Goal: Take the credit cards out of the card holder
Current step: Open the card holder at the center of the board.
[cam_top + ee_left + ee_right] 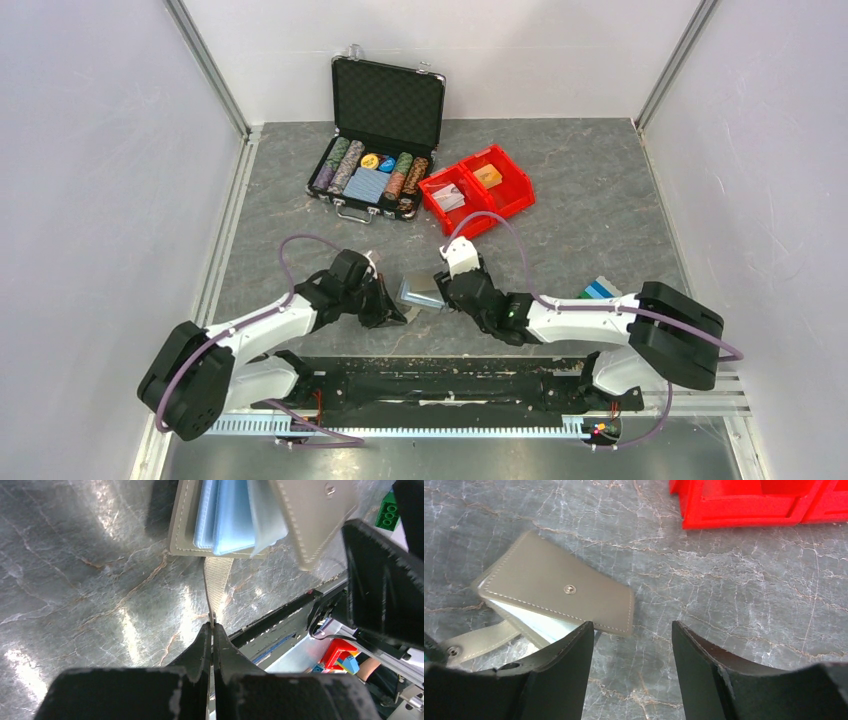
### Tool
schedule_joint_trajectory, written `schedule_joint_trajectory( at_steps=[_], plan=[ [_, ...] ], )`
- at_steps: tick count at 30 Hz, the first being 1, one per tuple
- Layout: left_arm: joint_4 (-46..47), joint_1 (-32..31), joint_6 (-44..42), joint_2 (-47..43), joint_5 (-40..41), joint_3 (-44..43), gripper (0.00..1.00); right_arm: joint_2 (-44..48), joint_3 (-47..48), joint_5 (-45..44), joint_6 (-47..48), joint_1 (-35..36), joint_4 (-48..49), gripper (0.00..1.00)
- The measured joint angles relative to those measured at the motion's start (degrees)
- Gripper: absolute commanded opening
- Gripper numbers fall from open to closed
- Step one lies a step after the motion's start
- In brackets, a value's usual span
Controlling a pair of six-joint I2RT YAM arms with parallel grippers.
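Overhead view of a grey marbled table: 2 robot arms reach inward from the bottom edge and meet at the centre, with the card holder lying between them. The left gripper sits just left of it and the right gripper just right of it. From this height the state of either gripper cannot be told. An open black poker-chip case and red bins stand side by side at upper centre. Blue and green pieces that look like toy bricks show beside the right arm at centre right, too small to tell more.

The left wrist view adds the grip: the left gripper is pressed together, pinching the end of the grey strap that hangs from the card holder. The holder is open, with light blue inner panels fanned at the top of the frame. Whether cards sit inside cannot be told.

The right wrist view shows the holder's other face: a grey stitched flap with 1 metal snap, at centre left. The right gripper is spread, 1 finger at the flap's lower corner and the other over bare table.
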State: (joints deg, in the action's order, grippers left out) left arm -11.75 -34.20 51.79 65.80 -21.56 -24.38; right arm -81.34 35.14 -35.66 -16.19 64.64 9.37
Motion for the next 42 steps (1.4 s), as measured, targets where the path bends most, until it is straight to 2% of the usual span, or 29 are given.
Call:
schedule_joint_trajectory(
  at_steps=[14,19,24,31,38,42],
  plan=[
    [-0.1,0.0,1.3,-1.4,-1.1,2.8,0.02,0.2,-1.5,8.1,3.5,-7.8,3.9,0.61],
    [-0.1,0.0,1.3,-1.7,-1.1,2.8,0.02,3.7,-6.3,18.2,7.5,-8.1,10.0,0.89],
    [-0.1,0.0,1.3,-2.3,-1.2,2.8,0.02,9.8,-14.2,27.1,13.6,-8.1,16.0,0.98],
    [-0.1,0.0,1.4,-2.3,-1.3,2.8,0.02,8.8,-15.4,30.1,22.5,-4.6,21.0,0.98],
    [-0.1,0.0,1.4,-2.6,-1.3,2.8,0.02,1.4,-12.1,25.2,30.6,1.9,21.2,0.98],
    [-0.1,0.0,1.4,-2.6,-1.4,2.8,0.02,-1.1,-10.3,21.5,33.0,3.1,21.7,0.94]
  ],
)
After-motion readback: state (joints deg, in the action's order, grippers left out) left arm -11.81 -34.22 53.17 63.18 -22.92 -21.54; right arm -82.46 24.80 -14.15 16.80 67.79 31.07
